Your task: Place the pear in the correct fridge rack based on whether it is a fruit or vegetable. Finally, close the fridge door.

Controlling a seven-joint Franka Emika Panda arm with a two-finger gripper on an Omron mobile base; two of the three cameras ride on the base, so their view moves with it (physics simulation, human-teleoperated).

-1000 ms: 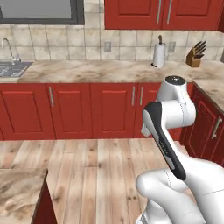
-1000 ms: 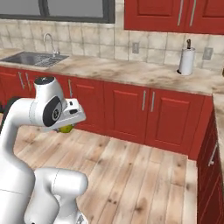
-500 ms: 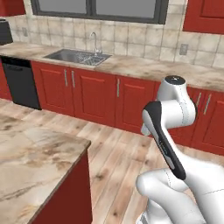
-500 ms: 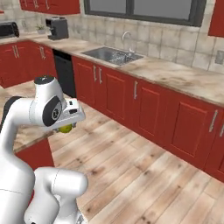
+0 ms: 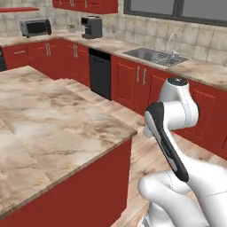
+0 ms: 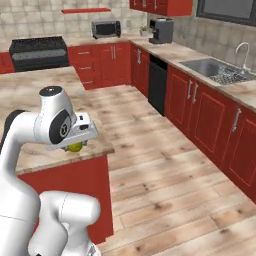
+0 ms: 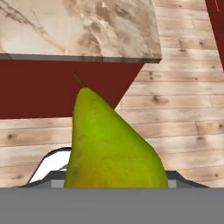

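A small yellow-green pear (image 6: 75, 147) hangs under the hand in the right base view, with my gripper (image 6: 75, 145) shut on it beside the corner of the island counter. Seen from the hand, the pear (image 7: 109, 144) rises large from the bottom, its thin stem pointing up toward the island's red side. The pear partly covers the fingers there. The fridge door is out of view.
A marble-topped island (image 5: 53, 133) with red sides stands close on the left, its corner (image 6: 102, 147) right by the hand. Red cabinets with a sink (image 6: 220, 70), a black dishwasher (image 6: 156, 82), a coffee machine (image 5: 91, 21), a microwave (image 5: 35, 27) and a stove (image 6: 39, 50) line the walls. Wooden floor (image 6: 165, 170) lies between.
Both base views have swung round as the base turns: the sink counter slid to the right and the island came into view. The arm keeps its pose with the pear in the gripper.
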